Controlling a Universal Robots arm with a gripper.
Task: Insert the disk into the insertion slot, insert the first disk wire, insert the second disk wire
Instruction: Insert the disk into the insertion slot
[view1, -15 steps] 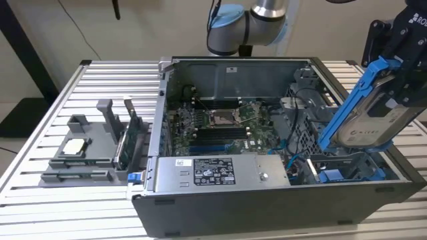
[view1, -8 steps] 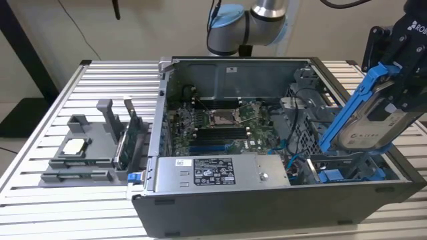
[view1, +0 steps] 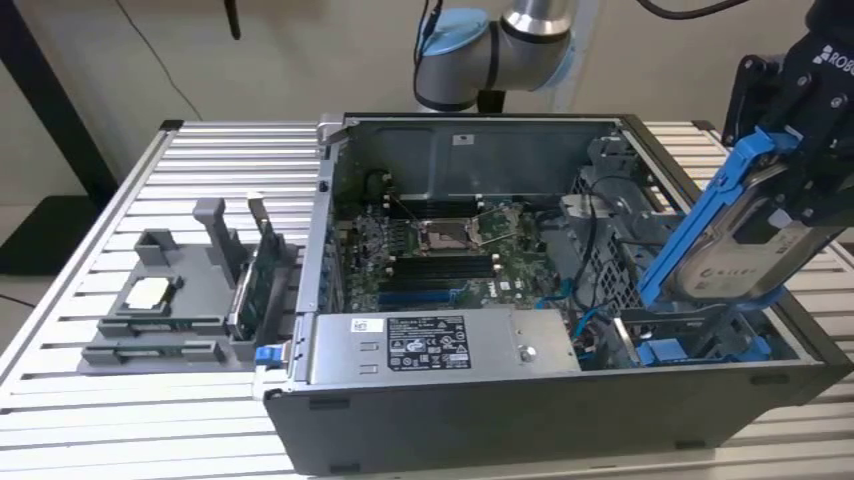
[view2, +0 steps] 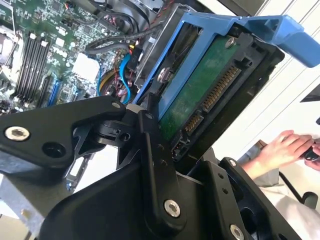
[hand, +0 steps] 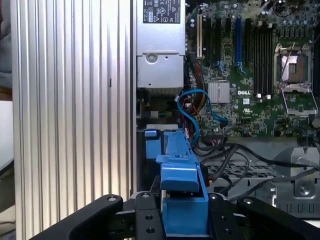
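Observation:
My gripper (view1: 795, 165) is shut on the disk (view1: 747, 250), a silver drive in a bright blue carrier. I hold it tilted, lower end down, over the right front corner of the open computer case. Just below that end lies the insertion slot (view1: 694, 335), a dark metal bay with blue rail parts. In the second wrist view the disk (view2: 200, 95) shows its green board and connector between the black fingers (view2: 150, 135). In the first wrist view the blue carrier (hand: 180, 170) points toward the slot (hand: 150, 145). A blue cable (hand: 192, 112) loops beside the bay.
A grey power-supply box (view1: 427, 345) lies along the case front, with the motherboard (view1: 441, 250) behind it. On the ribbed table (view1: 134, 420) a grey fixture (view1: 174, 300) holding parts stands at the exterior view's left. A person's hand (view2: 285, 147) is beyond the case.

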